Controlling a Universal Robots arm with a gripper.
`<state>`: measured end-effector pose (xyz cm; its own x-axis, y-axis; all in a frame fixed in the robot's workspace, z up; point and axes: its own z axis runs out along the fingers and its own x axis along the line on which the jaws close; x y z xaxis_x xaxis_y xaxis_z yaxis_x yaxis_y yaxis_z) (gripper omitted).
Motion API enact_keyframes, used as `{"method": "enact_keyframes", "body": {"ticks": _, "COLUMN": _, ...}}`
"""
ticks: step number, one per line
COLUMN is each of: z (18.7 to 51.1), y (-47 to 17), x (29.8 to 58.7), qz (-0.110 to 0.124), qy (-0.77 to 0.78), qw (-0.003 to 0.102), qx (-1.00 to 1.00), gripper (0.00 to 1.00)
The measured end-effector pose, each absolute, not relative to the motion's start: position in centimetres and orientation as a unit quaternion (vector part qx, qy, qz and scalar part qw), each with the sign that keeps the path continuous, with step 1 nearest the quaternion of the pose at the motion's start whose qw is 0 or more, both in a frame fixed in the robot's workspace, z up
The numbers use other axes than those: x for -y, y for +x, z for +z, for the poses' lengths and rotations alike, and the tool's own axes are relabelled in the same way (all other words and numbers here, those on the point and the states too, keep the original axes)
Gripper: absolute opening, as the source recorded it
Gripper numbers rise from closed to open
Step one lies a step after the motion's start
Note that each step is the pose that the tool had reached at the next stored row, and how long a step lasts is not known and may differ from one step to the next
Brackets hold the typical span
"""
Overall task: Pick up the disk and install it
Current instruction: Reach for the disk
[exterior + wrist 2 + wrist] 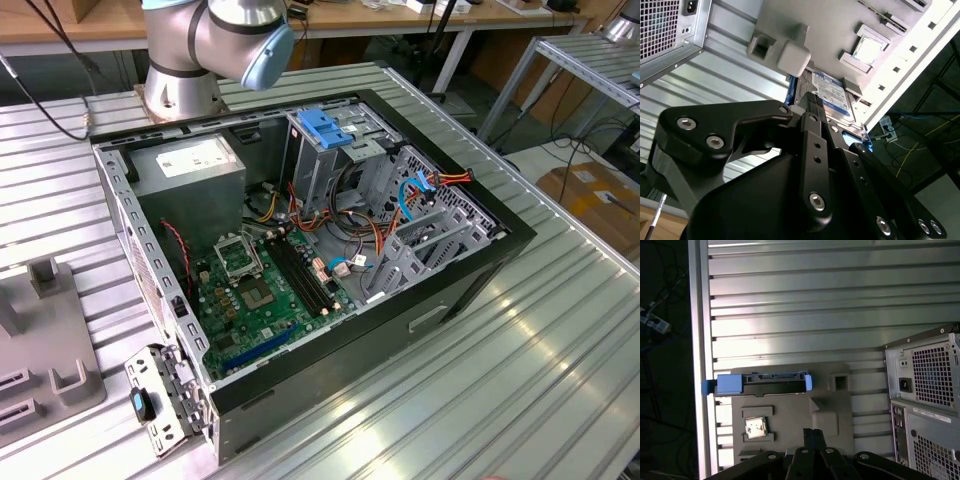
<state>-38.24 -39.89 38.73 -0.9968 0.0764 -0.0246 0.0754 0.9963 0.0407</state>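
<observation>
One disk [762, 383] upright in grey fixture [790, 412], ribbed metal table [815, 300].

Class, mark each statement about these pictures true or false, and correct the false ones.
1. The disk stands on edge in a grey holder. True.
2. The disk is already inside the computer case. False: it sits in the holder, outside the case.
3. The case lies open, its circuit board showing. True.
4. The cage handle inside the case is red. False: it is blue.
</observation>
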Motion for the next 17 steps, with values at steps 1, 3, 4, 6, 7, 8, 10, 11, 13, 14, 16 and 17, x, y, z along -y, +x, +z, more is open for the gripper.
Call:
{"method": "enact_keyframes", "body": {"ticks": 1, "z": 38.72, "y": -38.34, "x": 39.89, "qz": 0.020, "qy": 0.038, "qw": 0.013, "qx": -0.999, "gripper": 0.11}}
{"method": "enact_keyframes", "body": {"ticks": 3, "z": 38.73, "y": -38.38, "x": 39.89, "qz": 0.020, "qy": 0.038, "qw": 0.013, "qx": -0.999, "gripper": 0.11}}
{"method": "enact_keyframes", "body": {"ticks": 4, "z": 38.73, "y": -38.40, "x": 39.88, "qz": 0.020, "qy": 0.038, "qw": 0.013, "qx": -0.999, "gripper": 0.11}}
{"method": "enact_keyframes", "body": {"ticks": 6, "z": 38.72, "y": -38.41, "x": 39.89, "qz": 0.020, "qy": 0.038, "qw": 0.013, "qx": -0.999, "gripper": 0.11}}
{"method": "enact_keyframes", "body": {"ticks": 7, "z": 38.72, "y": -38.41, "x": 39.89, "qz": 0.020, "qy": 0.038, "qw": 0.013, "qx": -0.999, "gripper": 0.11}}
{"method": "enact_keyframes", "body": {"ticks": 8, "z": 38.73, "y": -38.41, "x": 39.89, "qz": 0.020, "qy": 0.038, "qw": 0.013, "qx": -0.999, "gripper": 0.11}}
{"method": "enact_keyframes", "body": {"ticks": 10, "z": 38.73, "y": -38.41, "x": 39.89, "qz": 0.020, "qy": 0.038, "qw": 0.013, "qx": -0.999, "gripper": 0.11}}
{"method": "enact_keyframes", "body": {"ticks": 11, "z": 38.72, "y": -38.41, "x": 39.88, "qz": 0.020, "qy": 0.038, "qw": 0.013, "qx": -0.999, "gripper": 0.11}}
{"method": "enact_keyframes", "body": {"ticks": 13, "z": 38.70, "y": -38.42, "x": 39.86, "qz": 0.020, "qy": 0.038, "qw": 0.013, "qx": -0.999, "gripper": 0.11}}
{"method": "enact_keyframes", "body": {"ticks": 14, "z": 38.70, "y": -38.43, "x": 39.83, "qz": 0.020, "qy": 0.038, "qw": 0.013, "qx": -0.999, "gripper": 0.11}}
{"method": "enact_keyframes", "body": {"ticks": 16, "z": 38.69, "y": -38.44, "x": 39.71, "qz": 0.020, "qy": 0.038, "qw": 0.013, "qx": -0.999, "gripper": 0.11}}
{"method": "enact_keyframes", "body": {"ticks": 17, "z": 38.66, "y": -38.46, "x": 39.57, "qz": 0.020, "qy": 0.038, "qw": 0.013, "qx": -0.999, "gripper": 0.11}}
